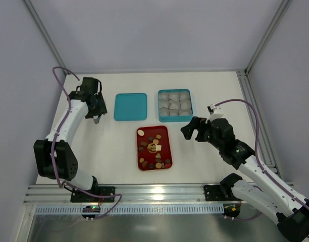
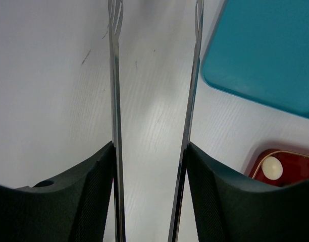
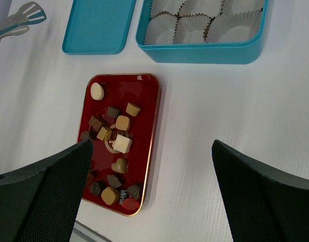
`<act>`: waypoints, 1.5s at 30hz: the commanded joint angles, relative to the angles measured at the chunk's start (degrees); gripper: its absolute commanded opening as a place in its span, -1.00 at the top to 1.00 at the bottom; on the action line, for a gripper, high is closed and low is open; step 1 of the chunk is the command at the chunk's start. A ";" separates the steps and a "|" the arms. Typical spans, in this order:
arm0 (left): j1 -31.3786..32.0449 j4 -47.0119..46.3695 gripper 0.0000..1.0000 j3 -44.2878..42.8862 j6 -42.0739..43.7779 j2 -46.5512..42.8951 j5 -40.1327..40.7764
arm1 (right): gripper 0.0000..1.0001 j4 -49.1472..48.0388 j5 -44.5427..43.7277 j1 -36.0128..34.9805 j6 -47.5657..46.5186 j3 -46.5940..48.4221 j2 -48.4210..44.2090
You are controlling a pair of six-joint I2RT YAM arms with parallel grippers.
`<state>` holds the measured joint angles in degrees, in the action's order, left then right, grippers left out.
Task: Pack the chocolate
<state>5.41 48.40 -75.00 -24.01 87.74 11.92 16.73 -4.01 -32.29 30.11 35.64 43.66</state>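
The chocolate lies loose on a red tray at mid-table, while the left gripper clamps a pair of metal tongs over bare surface left of a teal lid. The right gripper stands wide and empty just right of the tray. Behind the tray, a teal box holds paper cups. The white table sits within plain pale walls framed by metal posts.
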 commanded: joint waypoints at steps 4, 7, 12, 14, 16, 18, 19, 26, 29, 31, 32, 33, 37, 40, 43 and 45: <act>2.06 4.06 -0.12 -3.92 -0.86 -4.94 -1.90 | -1.00 -2.93 0.32 -0.23 0.21 1.36 0.46; 3.64 5.99 -0.10 -5.15 -0.78 -6.00 -2.61 | -1.00 -2.93 0.32 -0.31 0.21 1.63 0.72; 8.46 9.60 -0.08 -6.91 -0.86 -8.73 -2.96 | -1.00 -2.58 0.23 -0.14 0.13 2.33 1.78; 10.40 10.57 -0.07 -7.26 -1.04 -9.87 -2.96 | -0.99 -2.76 0.14 -0.23 0.30 2.33 1.87; 13.12 11.98 -0.07 -7.53 -1.39 -10.57 -2.96 | -1.00 -2.76 0.14 -0.23 0.48 2.07 2.30; 14.80 13.11 -0.07 -7.62 -1.65 -11.71 -2.96 | -0.99 -3.02 0.06 -0.23 0.74 1.98 2.31; 16.28 13.47 -0.07 -7.70 -2.00 -11.98 -3.05 | -0.99 -3.02 -0.03 -0.23 0.92 1.89 2.39; 23.41 15.49 -0.06 -7.44 -3.50 -14.53 -4.62 | -0.99 -3.11 -0.47 -0.23 1.53 1.10 2.66; 26.74 15.84 -0.05 -7.09 -4.20 -15.23 -5.07 | -0.99 -3.02 -0.38 -0.23 2.06 0.84 2.83; 28.16 16.11 -0.05 -6.83 -4.46 -15.58 -5.07 | -1.00 -2.85 -0.38 -0.23 2.24 0.75 2.66; 29.03 16.02 -0.05 -6.65 -4.64 -15.59 -5.24 | -0.99 -2.67 -0.38 -0.23 2.32 0.75 2.75; 30.44 15.93 -0.04 -6.30 -4.99 -15.59 -5.42 | -1.00 -2.32 -0.38 -0.23 2.24 0.75 2.49; 34.84 15.41 -0.04 -5.68 -6.05 -15.24 -4.90 | -0.99 -1.62 -1.00 -0.23 2.24 0.75 2.13; 37.56 14.36 -0.04 -5.42 -7.10 -15.15 -4.45 | -1.00 -0.83 -1.00 -0.23 2.15 0.49 1.61; 39.76 13.56 -0.04 -4.72 -7.98 -14.80 -3.93 | -0.99 -0.30 -1.00 -0.23 2.32 0.13 0.73; 40.99 13.04 -0.04 -3.93 -8.33 -14.45 -3.14 | -0.99 0.14 -1.17 -0.23 2.32 0.05 0.20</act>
<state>44.91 63.53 -79.88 -30.76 73.87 7.46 16.93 -3.95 -32.29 31.83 35.59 45.45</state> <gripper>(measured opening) 0.523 0.996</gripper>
